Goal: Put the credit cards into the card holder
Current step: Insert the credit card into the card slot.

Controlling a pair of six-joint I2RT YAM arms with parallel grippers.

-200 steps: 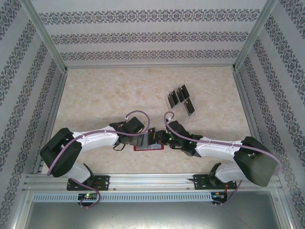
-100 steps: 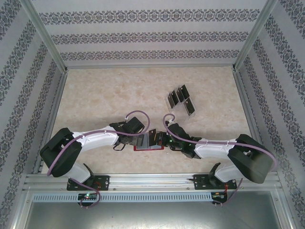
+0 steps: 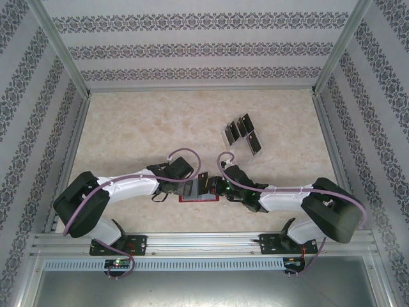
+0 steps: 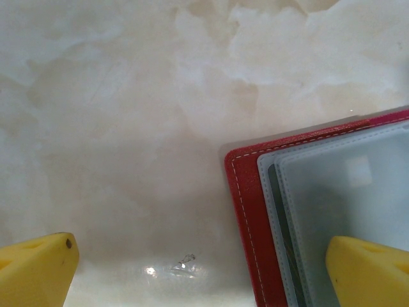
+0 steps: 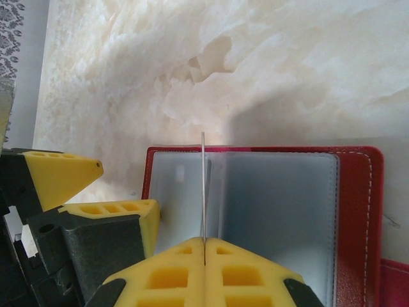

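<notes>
Broadly, the beige marble-patterned table [image 3: 128,128] is spreading across the enclosure, and the white left arm [image 3: 121,188] and white right arm [image 3: 287,195] are reaching inward from their bases so that their wrists are meeting near the front middle. Between them the red leather-like card holder [image 3: 199,199] is lying open and flat on the table, its grey translucent pockets [image 5: 275,211] facing up. Toward the far right, well apart from the holder, several black credit cards [image 3: 243,134] are propped in clear stands, set close together.

The left gripper [image 4: 203,272] is standing wide open with nothing between its yellow fingers [image 4: 35,268]; one finger is hanging over bare table, the other over a corner of the holder's pocket page. The right gripper [image 5: 204,246] is pinching closed on one thin card [image 5: 203,179], seen edge-on from the right wrist. That card is standing upright over the holder's middle, between two pocket pages; whether its far edge is touching a pocket, I cannot tell.
</notes>
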